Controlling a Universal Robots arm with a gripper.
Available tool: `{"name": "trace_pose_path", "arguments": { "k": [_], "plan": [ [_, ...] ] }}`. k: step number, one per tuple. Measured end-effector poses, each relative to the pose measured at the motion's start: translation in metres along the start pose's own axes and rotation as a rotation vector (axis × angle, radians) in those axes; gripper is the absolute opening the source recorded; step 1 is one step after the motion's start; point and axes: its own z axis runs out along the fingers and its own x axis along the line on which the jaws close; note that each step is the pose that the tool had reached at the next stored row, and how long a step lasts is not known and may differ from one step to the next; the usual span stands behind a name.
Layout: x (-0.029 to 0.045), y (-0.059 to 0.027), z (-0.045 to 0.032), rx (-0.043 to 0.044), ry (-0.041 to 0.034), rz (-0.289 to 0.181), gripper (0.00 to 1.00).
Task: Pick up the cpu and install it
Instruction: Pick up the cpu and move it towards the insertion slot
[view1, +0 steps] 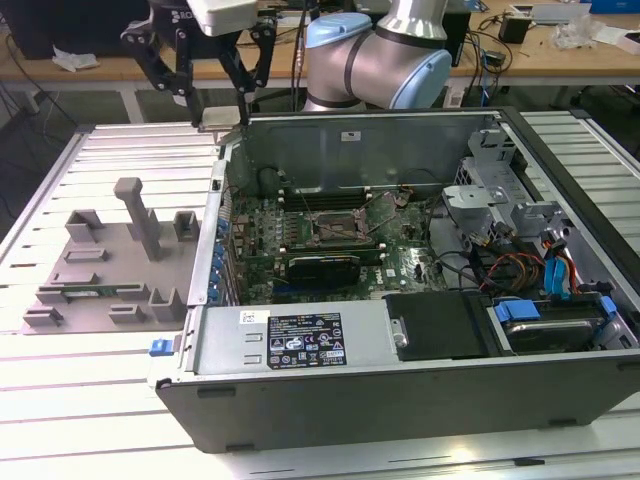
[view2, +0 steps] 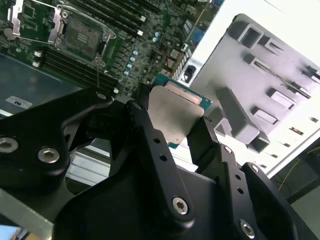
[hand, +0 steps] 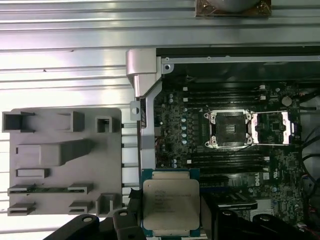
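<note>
step: carrying, cpu (hand: 171, 202) held above case edge | jaws closed on cpu's sides | judged need: square it over open socket (hand: 227, 129)

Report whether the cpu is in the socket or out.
Out. The gripper holds the cpu; the socket is bare.
</note>
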Motion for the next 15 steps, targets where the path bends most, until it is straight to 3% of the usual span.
{"name": "trace_pose_path", "arguments": {
  "k": [15],
  "plan": [
    [-0.0429,0.0011,0.0013,0.0000,0.0000,0.000,0.55]
  ]
}}
